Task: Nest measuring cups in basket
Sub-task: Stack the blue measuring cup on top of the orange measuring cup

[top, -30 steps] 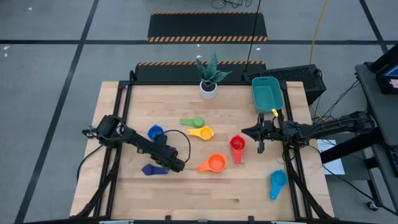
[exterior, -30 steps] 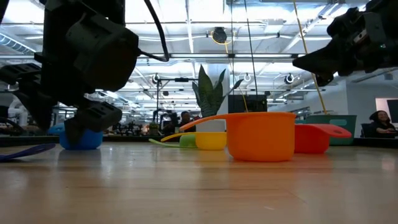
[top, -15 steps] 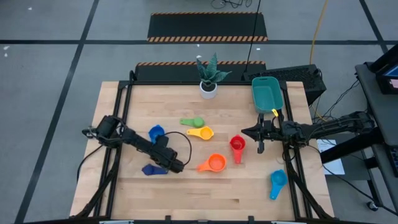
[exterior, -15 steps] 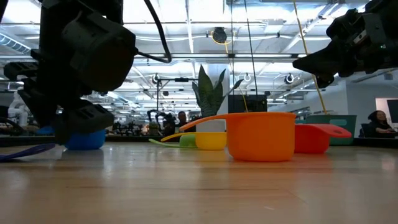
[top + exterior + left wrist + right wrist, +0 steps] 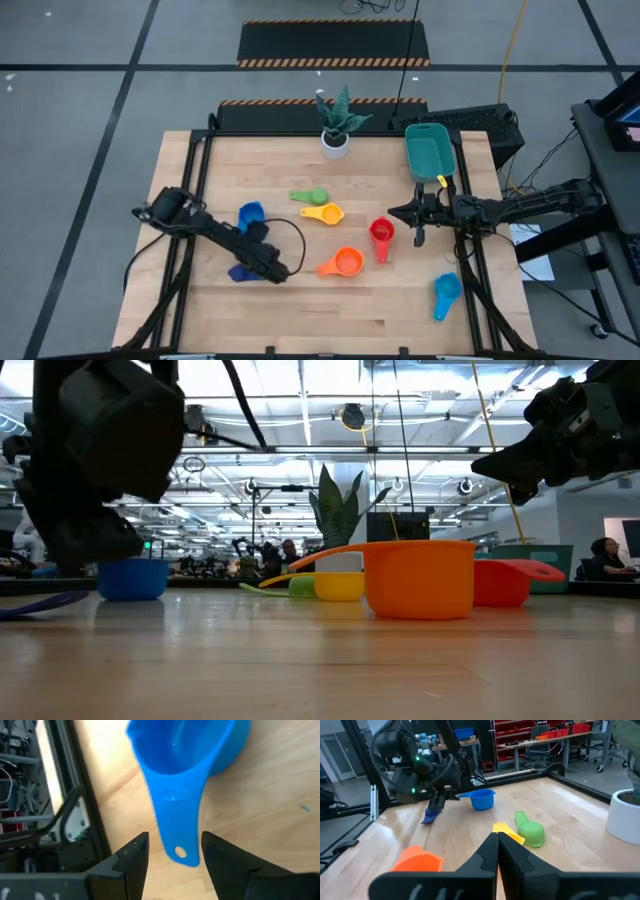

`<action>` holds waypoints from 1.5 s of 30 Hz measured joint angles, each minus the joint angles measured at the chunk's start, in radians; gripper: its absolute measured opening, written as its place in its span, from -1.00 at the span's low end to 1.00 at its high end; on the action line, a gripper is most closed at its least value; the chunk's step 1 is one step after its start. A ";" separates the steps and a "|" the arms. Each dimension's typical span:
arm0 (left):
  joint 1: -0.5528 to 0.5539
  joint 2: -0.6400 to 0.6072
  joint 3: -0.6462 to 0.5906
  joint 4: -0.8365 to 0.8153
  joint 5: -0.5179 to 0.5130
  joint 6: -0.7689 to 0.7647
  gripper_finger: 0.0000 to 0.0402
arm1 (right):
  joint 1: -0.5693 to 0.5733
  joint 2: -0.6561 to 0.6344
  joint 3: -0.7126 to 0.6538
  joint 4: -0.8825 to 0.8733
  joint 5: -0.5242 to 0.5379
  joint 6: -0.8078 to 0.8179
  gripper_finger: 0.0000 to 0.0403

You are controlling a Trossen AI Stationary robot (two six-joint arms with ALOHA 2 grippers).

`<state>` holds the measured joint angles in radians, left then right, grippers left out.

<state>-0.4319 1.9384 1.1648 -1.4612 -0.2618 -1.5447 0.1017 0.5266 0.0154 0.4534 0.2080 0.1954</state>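
The left gripper (image 5: 172, 857) is hovering low over the table (image 5: 400, 310), its 2 fingers (image 5: 131, 859) standing apart with the handle end of the blue cup (image 5: 185, 750) lying between them. The pads are not touching the handle; wood is showing on both sides of it. The cup's bowl is sitting just ahead of the fingertips, upright on the wood. From above, a dark blue cup (image 5: 240, 273) is lying right beside that gripper.

The right gripper (image 5: 497, 845) is hanging over the right side of the table, fingers pressed together on nothing. Ahead of its tips, the yellow cup (image 5: 507, 832) and green cup (image 5: 530, 832) are resting side by side. The orange cup (image 5: 417, 861) is sitting off to 1 side of them. The red cup (image 5: 381, 236) is lying just beside this gripper, the basket (image 5: 430, 150) is standing near it at the far edge, and a light blue cup (image 5: 446, 292) is resting near the front edge.
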 joint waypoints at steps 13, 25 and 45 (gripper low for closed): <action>-0.061 -0.042 -0.001 -0.004 -0.023 -0.137 0.31 | 0.000 0.000 0.000 -0.062 0.000 0.021 -1.00; -0.051 -0.383 -0.204 0.153 -0.069 -0.169 0.55 | 0.000 0.000 0.000 -0.087 -0.007 0.028 -1.00; -0.015 -0.494 -0.520 0.631 -0.071 0.022 0.46 | 0.000 0.000 0.000 -0.092 -0.007 0.025 -1.00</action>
<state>-0.4469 1.4447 0.6452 -0.8302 -0.3332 -1.5224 0.1017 0.5269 0.0154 0.3611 0.2013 0.2203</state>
